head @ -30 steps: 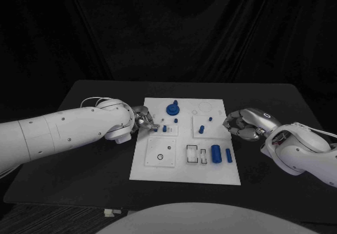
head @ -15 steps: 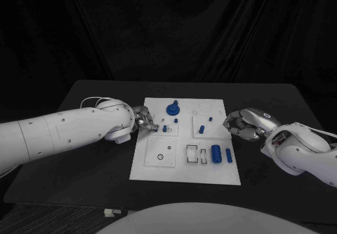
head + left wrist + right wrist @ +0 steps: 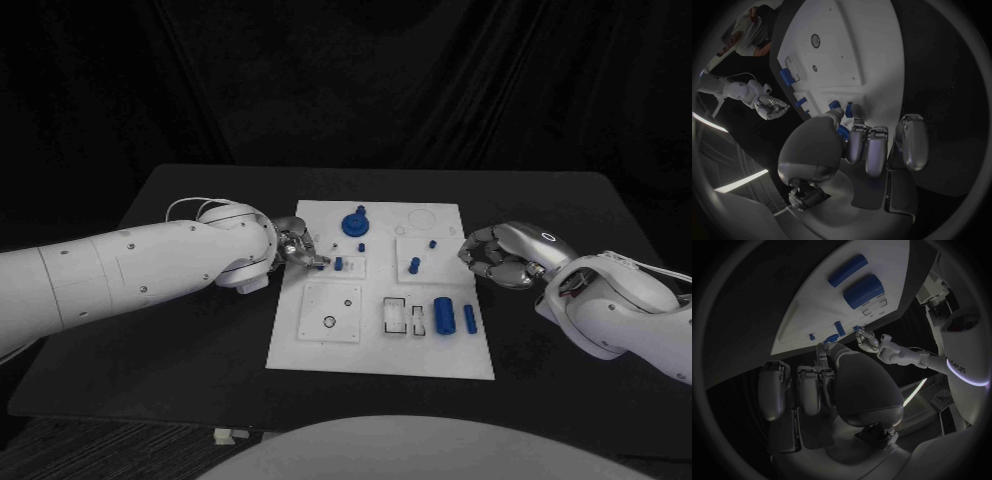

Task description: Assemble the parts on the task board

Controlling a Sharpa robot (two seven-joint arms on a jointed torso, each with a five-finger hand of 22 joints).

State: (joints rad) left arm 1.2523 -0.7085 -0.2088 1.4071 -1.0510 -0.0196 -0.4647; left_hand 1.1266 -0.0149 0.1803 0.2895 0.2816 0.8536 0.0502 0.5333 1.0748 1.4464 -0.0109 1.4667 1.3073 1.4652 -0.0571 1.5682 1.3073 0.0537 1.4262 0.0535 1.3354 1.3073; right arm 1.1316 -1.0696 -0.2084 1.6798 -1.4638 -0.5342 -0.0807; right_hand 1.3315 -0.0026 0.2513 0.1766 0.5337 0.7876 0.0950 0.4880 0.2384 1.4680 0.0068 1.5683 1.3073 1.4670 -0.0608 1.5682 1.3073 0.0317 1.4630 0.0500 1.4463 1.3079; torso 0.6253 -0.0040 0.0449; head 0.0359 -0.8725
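The white task board (image 3: 378,345) lies mid-table. On it are a blue knob (image 3: 356,222), a short peg (image 3: 414,265), a thick blue cylinder (image 3: 444,313) and a thin rod (image 3: 470,318). My left hand (image 3: 299,247) hovers at the board's left edge with its fingers curled in. In the left wrist view that left hand (image 3: 848,150) seems to pinch a small blue peg (image 3: 844,133) between thumb and finger, close to two pegs (image 3: 848,107) standing in the board (image 3: 854,55). My right hand (image 3: 498,256) hovers at the board's right edge, fingers curled and holding nothing.
A square white plate with a small ring (image 3: 330,312) and a framed slot (image 3: 394,315) occupy the board's near half. Black table (image 3: 188,330) surrounds the board on all sides. The right wrist view shows the cylinder (image 3: 862,290) and rod (image 3: 848,269) beyond my right hand (image 3: 817,385).
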